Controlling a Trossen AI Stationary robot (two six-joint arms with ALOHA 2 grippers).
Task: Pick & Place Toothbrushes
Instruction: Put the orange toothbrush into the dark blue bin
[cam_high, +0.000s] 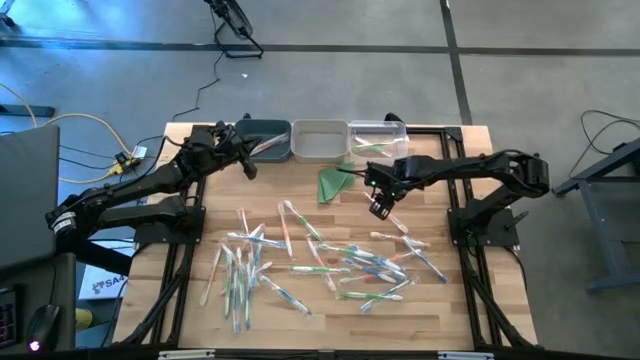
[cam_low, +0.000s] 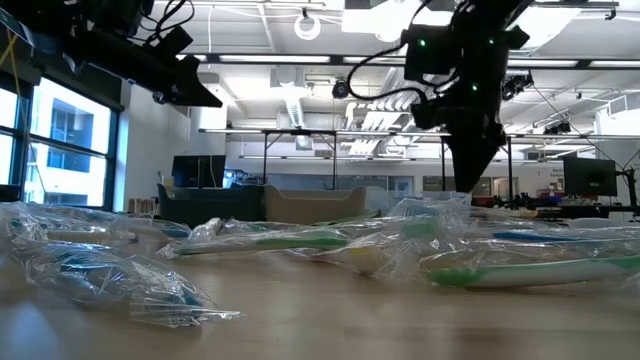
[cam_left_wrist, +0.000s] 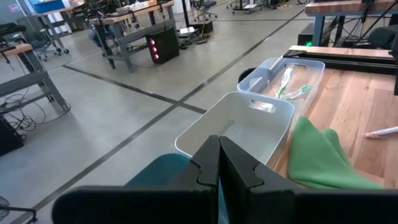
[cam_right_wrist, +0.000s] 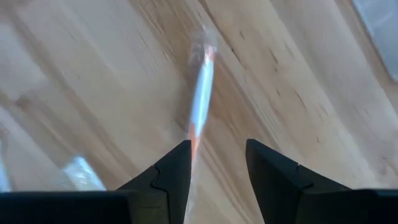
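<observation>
The right gripper (cam_high: 381, 208) hangs with its fingers apart, holding nothing, just above an orange toothbrush (cam_right_wrist: 202, 81) at about three o'clock on the table (cam_high: 440, 300). The other toothbrushes (cam_high: 300, 265) lie scattered near six o'clock. Farther back, at eleven o'clock, the left gripper (cam_high: 246, 165) is squeezed shut by the bins (cam_high: 320, 140).

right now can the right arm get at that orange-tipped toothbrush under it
Probably yes: the right pincer hangs open just above the orange-tipped toothbrush, which lies alone on bare wood of the table, nothing between them.
</observation>
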